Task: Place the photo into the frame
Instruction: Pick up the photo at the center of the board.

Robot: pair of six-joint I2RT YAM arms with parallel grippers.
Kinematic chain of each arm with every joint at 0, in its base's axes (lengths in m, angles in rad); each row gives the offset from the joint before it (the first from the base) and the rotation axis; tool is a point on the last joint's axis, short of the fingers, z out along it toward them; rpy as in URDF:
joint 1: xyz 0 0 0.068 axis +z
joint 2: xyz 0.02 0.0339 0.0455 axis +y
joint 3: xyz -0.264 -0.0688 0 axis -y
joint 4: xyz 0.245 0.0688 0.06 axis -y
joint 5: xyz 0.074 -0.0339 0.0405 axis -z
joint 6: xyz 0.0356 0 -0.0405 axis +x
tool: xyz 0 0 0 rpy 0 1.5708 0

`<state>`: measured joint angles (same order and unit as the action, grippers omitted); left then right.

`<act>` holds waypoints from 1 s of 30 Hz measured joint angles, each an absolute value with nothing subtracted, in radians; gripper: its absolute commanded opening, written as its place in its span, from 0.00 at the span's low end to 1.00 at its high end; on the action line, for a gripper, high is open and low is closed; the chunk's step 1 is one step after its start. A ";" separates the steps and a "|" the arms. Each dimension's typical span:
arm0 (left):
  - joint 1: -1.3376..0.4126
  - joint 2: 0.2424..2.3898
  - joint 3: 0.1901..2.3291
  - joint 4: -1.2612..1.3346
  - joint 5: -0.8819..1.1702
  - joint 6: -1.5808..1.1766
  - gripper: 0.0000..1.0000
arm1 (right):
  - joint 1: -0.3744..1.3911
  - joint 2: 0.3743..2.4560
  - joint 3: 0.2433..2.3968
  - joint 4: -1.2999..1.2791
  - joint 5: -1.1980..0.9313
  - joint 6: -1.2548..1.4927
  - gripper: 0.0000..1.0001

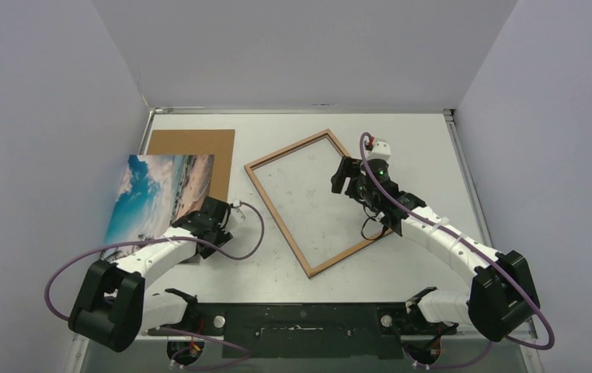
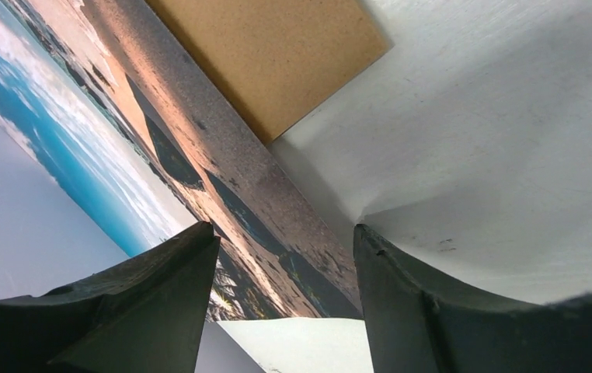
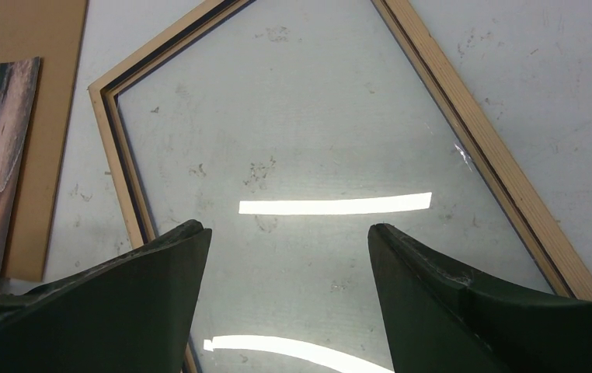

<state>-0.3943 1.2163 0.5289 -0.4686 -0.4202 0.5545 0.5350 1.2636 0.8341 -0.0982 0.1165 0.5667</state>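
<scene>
Closest to where I stand, the left arm (image 1: 141,264) and the right arm (image 1: 448,237) rise from their black bases at the near edge and reach out over the white tabletop (image 1: 417,148), which is scuffed and walled in on three sides. At its middle lies the frame (image 1: 277,220), flat and turned on a diagonal, with its light wood side up and the clear pane catching strips of ceiling light. Off to the left, at the far corner, sits a plain brown backing board (image 1: 192,144), flat on the surface. Partly over the board's near end is the photo (image 1: 161,194), blue sky and sandy coast facing up. It looks tilted, its left side lifted toward the side wall while its right edge stays low by the board. It is well apart from the frame. At its near right corner is the left gripper (image 2: 285,233): its fingers stand apart with that corner of the print between them, and I cannot tell whether either finger touches it. Over the pane hovers the right gripper (image 3: 289,229), fingers spread wide and holding nothing
</scene>
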 measured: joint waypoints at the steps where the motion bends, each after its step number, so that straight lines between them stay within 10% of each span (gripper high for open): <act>1: -0.394 1.217 0.529 -0.471 -0.427 0.551 0.59 | 0.532 1.263 0.834 -0.099 0.117 0.567 0.76; 30: -0.393 1.195 0.573 -0.572 -0.491 0.534 0.35 | 0.484 1.238 0.834 -0.054 0.100 0.581 0.74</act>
<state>-0.3931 1.1950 0.5732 -0.5724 -0.4911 0.5343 0.4835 1.2377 0.8341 -0.0536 0.1001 0.5812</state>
